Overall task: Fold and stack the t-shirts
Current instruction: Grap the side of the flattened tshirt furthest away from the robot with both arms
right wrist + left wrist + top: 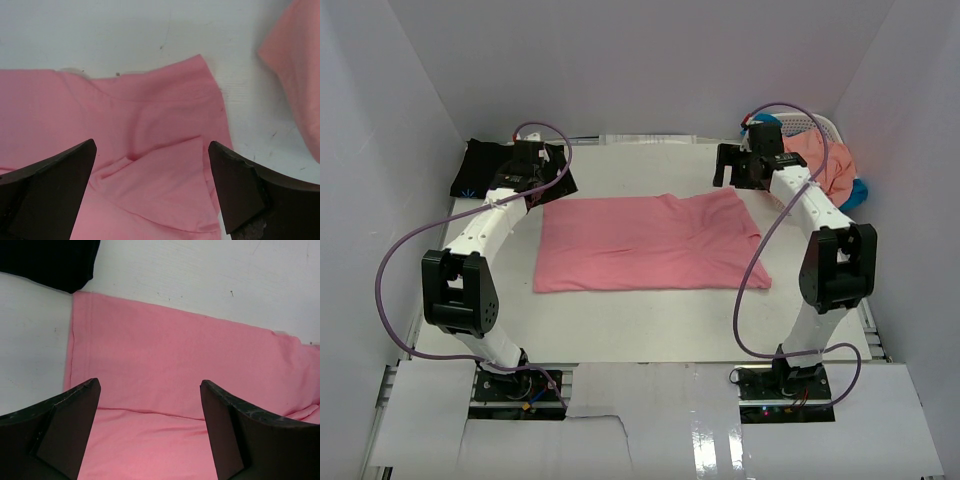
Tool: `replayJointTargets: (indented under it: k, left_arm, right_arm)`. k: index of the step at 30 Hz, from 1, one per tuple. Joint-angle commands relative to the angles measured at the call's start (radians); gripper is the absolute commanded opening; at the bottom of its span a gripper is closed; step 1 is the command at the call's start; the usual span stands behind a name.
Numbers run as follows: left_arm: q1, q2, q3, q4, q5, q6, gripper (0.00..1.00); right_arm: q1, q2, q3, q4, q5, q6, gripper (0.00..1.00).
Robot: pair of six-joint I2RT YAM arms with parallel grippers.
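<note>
The rose-pink t-shirt (650, 243) lies flat in the middle of the table, folded into a wide rectangle. My left gripper (542, 172) hovers open over its far left corner; the left wrist view shows the pink cloth (175, 355) between and beyond its spread fingers (149, 385). My right gripper (730, 166) hovers open over the far right corner, where a folded-in sleeve flap (170, 185) lies on the shirt. The black t-shirt (483, 168) lies at the back left. A salmon-orange t-shirt (825, 160) and a bright blue one (861, 192) sit at the back right.
A white lattice basket (828, 124) stands in the back right corner, with the salmon-orange shirt hanging over its edge (295, 65). White walls close in the table on the left, back and right. Purple cables loop beside both arms.
</note>
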Motion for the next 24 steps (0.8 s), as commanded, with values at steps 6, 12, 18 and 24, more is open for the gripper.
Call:
replayJointTargets:
  k: [6,12,18,24]
  left_arm:
    - [-0.001,0.011,0.036,-0.020,-0.027,0.003,0.92]
    - [0.000,0.035,0.042,-0.024,-0.024,-0.009,0.92]
    - [0.000,0.048,0.040,-0.024,-0.032,-0.009,0.92]
    - [-0.001,0.055,0.042,-0.024,-0.027,-0.007,0.92]
  right_arm:
    - [-0.002,0.178,0.205,-0.206,-0.061,0.029,0.92]
    - [-0.005,0.284,0.251,-0.190,-0.064,0.003,0.85]
    - [-0.014,0.379,0.315,-0.174,-0.052,-0.016,0.84]
    - [-0.025,0.455,0.384,-0.150,-0.030,-0.042,0.84]
